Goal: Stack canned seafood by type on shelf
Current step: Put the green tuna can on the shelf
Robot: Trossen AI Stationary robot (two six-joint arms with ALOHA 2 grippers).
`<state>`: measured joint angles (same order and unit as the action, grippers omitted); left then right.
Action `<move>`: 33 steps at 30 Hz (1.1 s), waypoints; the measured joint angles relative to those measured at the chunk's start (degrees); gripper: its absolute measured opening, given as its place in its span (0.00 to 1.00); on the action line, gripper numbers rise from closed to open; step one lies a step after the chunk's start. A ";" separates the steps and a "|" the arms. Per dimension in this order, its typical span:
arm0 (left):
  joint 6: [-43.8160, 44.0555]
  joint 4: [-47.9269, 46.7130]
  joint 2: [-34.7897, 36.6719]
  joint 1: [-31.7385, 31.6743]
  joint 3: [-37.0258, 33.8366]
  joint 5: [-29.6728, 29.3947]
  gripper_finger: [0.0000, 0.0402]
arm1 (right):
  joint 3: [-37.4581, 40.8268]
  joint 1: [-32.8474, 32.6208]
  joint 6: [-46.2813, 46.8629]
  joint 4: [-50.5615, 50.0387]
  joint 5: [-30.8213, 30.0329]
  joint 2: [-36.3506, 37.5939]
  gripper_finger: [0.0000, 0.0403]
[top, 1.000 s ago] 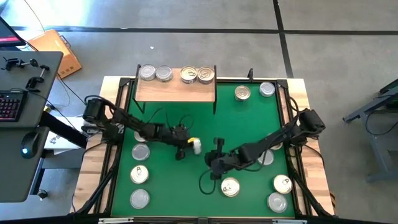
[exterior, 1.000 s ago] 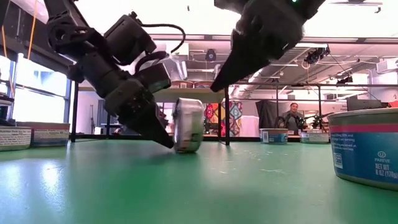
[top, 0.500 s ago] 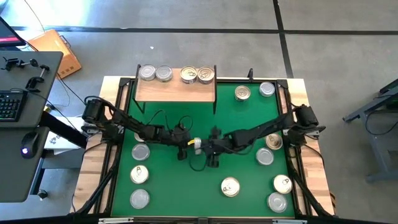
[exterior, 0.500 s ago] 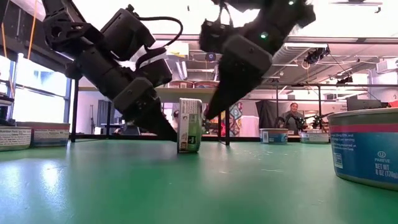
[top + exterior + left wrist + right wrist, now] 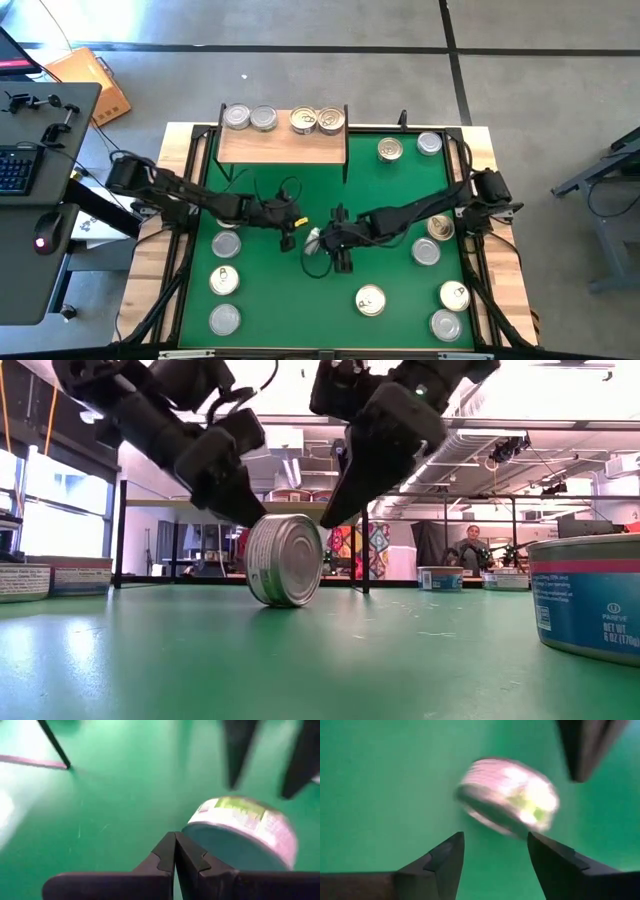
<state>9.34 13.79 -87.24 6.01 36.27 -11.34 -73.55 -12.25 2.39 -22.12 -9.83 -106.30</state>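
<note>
Since a second back: left hand (image 5: 291,231) pulled off can (image 5: 284,560), fingers shut, empty. Right hand (image 5: 322,238) moved in, fingers apart either side, not gripping yet. Can on edge mid-mat, tilting, probably rolling. Tip imo: steady it first, close square on rim. Count: four cans on shelf (image 5: 283,146), twelve on table (image 5: 500,160) total.

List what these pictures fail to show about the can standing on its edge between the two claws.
- Can label: smeared by motion in both wrist views, edge-on in the low view, too small in the high view.
- Contact with left claw or right claw: tips overlap the can's rim in the low view; cannot tell.
- Lid type: unreadable.
</note>
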 joint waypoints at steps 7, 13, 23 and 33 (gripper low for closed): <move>0.84 -5.92 4.81 3.57 0.00 -1.09 0.00 | -0.94 4.45 -10.69 1.16 2.23 -0.84 0.70; 4.62 -15.93 13.07 8.39 0.00 -9.36 0.00 | -0.51 7.97 -23.60 9.74 15.57 -4.72 0.76; 5.55 -20.47 19.28 16.91 -0.02 -15.29 0.00 | -0.39 7.61 -19.83 15.25 24.65 -9.32 0.59; 12.54 -23.46 19.24 29.11 -2.09 -35.39 0.00 | 10.86 0.85 -7.39 36.68 12.64 -7.68 0.28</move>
<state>21.88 -9.68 -68.00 35.12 34.18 -46.73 -62.68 -11.40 -5.00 14.56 2.81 -113.99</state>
